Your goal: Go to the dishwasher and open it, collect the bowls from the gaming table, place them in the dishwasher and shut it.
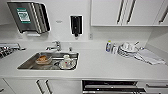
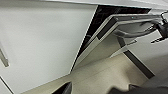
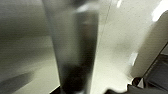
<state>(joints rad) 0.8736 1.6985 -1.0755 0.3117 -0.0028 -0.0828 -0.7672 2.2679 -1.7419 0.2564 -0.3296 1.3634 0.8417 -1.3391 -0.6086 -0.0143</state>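
Note:
The dishwasher (image 1: 112, 86) sits under the white counter, right of the sink, with its door tipped partly open over a dark inside. In the left wrist view the steel door (image 2: 117, 37) leans out from the cabinet front, and my right gripper (image 2: 162, 27) is at the end of its bar handle (image 2: 132, 32). The right wrist view has that handle (image 3: 75, 50) blurred and very close. My left gripper (image 2: 97, 90) hangs open over the beige floor, beside the door and holding nothing. The bowls and the gaming table are out of view.
A steel sink (image 1: 27, 63) holds dishes below a tap (image 1: 56, 46). Stacked plates (image 1: 127, 50), a bottle (image 1: 108, 46) and a cloth (image 1: 150, 57) lie on the counter's right. White cabinet doors (image 1: 42, 86) flank the dishwasher. Wall cupboards (image 1: 125, 12) hang above.

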